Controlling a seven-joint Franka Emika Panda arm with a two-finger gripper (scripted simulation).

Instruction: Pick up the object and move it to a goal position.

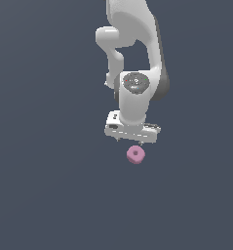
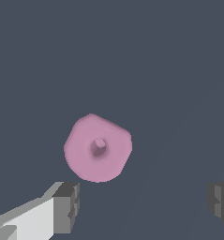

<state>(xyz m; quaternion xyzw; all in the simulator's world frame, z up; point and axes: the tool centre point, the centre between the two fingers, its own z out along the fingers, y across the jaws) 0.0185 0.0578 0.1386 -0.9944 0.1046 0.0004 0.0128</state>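
Ring (image 2: 98, 147) fully visible; tool (image 2: 141, 206) fingertips cropped, spread.

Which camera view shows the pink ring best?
The wrist view: the ring is large there, with its central hole plain. In the exterior view it is only a small pink blob below the hand.

Plain dark grey-blue surface (image 1: 45, 195); pink ring (image 1: 136, 154) lies on it, hole facing up.
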